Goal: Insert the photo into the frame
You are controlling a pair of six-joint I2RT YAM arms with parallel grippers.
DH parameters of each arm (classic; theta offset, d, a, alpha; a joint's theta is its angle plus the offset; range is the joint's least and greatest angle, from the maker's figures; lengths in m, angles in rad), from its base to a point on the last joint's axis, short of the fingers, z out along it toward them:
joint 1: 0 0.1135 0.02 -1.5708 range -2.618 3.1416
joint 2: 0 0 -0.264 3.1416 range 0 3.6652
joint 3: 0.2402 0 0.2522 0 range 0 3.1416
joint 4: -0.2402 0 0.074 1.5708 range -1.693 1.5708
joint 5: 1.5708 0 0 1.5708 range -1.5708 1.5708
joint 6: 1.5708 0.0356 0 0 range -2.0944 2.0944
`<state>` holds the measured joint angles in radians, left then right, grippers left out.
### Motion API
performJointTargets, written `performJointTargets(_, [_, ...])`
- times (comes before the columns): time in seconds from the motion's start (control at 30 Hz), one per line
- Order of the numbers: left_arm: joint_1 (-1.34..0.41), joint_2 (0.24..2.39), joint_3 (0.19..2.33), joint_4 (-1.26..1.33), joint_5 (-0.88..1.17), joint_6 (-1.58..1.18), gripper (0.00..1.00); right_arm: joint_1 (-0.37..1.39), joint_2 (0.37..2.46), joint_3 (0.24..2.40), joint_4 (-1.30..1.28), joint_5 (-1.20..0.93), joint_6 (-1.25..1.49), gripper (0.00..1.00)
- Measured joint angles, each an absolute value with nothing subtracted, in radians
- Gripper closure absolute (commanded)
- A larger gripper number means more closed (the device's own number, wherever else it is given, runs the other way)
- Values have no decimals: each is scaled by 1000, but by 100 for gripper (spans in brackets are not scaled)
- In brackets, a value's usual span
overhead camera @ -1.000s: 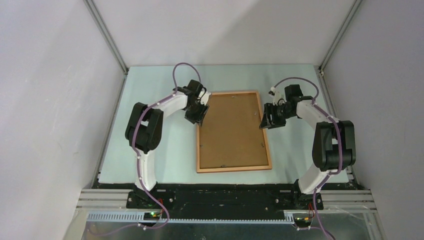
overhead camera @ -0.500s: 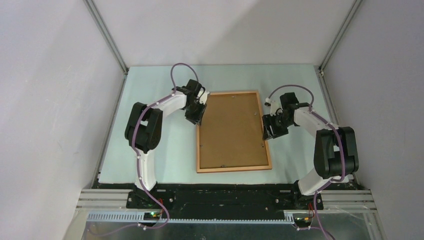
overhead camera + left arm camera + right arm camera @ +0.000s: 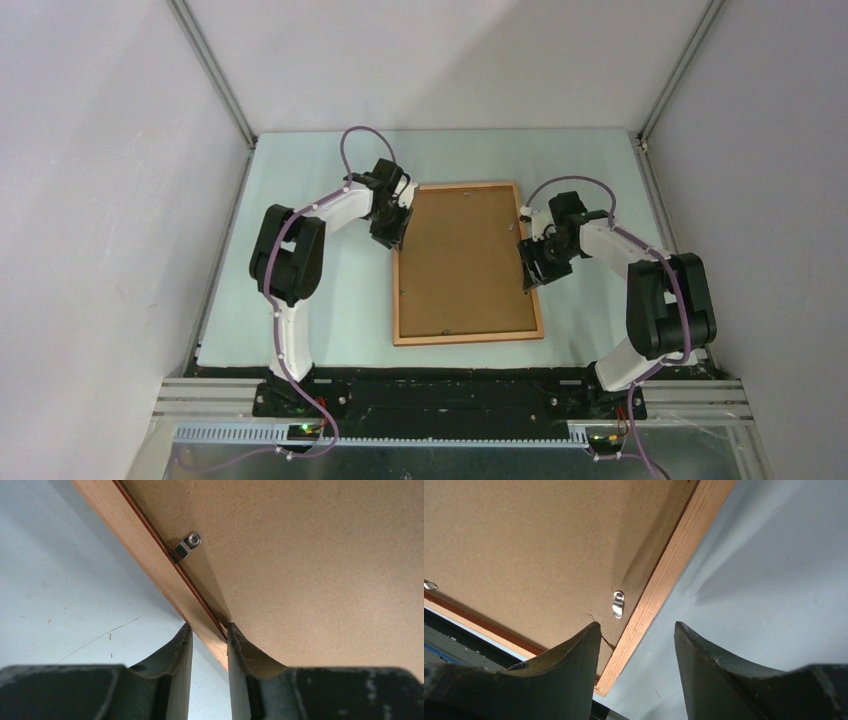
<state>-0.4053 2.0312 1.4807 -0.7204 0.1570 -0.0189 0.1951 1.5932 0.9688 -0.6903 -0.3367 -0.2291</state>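
Frame (image 3: 468,337), backing board (image 3: 462,260) seated: your left gripper (image 3: 207,635) clamps its left rail, right gripper (image 3: 636,630) gapes over its right rail; photo unseen, fastening seemingly left.

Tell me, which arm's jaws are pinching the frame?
The left arm: its jaws are closed tight on the frame's left rail. The right arm's jaws are spread wide over the right rail, not gripping it.
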Motion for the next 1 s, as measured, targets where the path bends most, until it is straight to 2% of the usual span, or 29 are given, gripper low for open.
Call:
performJointTargets(0.73, [-404,2031,1481,-720,160,-23,100,281,1650,969,-655,-240,-227,47])
performJointTargets(1.0, [-403,2031,1481,-720,161,-23,100,284,1653,969,-654,-230,-207,62])
